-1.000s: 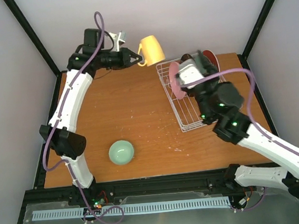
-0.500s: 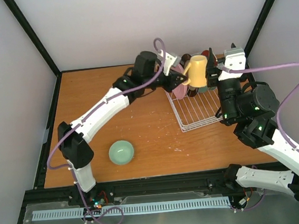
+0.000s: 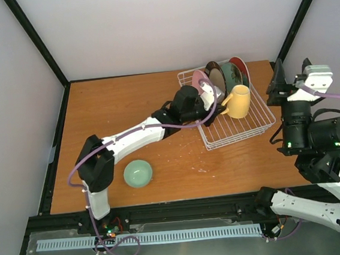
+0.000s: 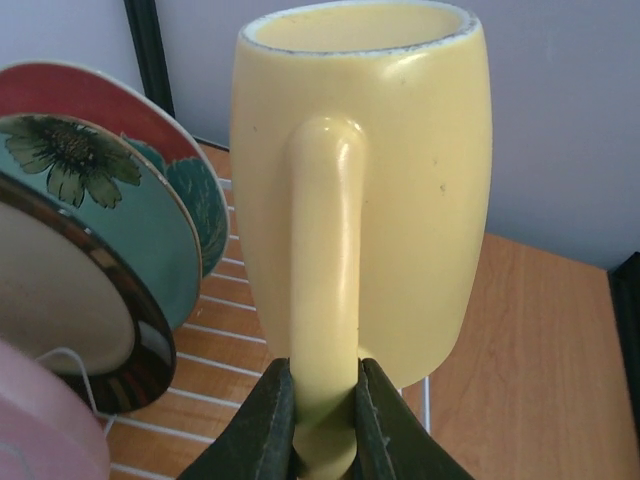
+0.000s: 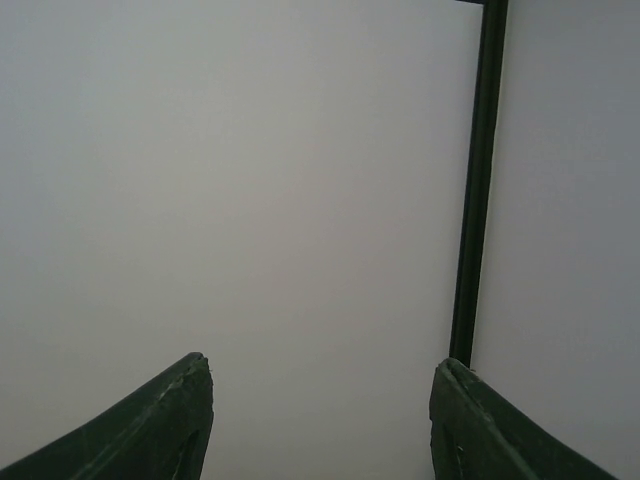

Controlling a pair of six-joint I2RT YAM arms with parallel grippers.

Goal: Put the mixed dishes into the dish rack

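Observation:
My left gripper (image 3: 217, 106) is shut on the handle of the cream-yellow mug (image 3: 238, 101), holding it over the near part of the white wire dish rack (image 3: 236, 134). In the left wrist view the mug (image 4: 400, 200) stands upright with its handle pinched between my fingertips (image 4: 268, 420). Several plates stand in the rack's back slots: pink (image 3: 199, 80), dark with cream centre (image 3: 215, 76), mint-green (image 3: 231, 74) and red (image 3: 240, 67). The small mint-green bowl (image 3: 138, 173) sits on the table at the front left. My right gripper (image 5: 322, 400) is open and empty, raised at the right, facing the wall.
The wooden table (image 3: 126, 107) is framed by black posts (image 3: 301, 15) and white walls. The right arm (image 3: 312, 132) stands just right of the rack. A black post (image 5: 478, 180) shows in the right wrist view.
My left arm has carried the mug from the back left across and down over the rack. My right gripper has pulled back from the rack to the right and risen.

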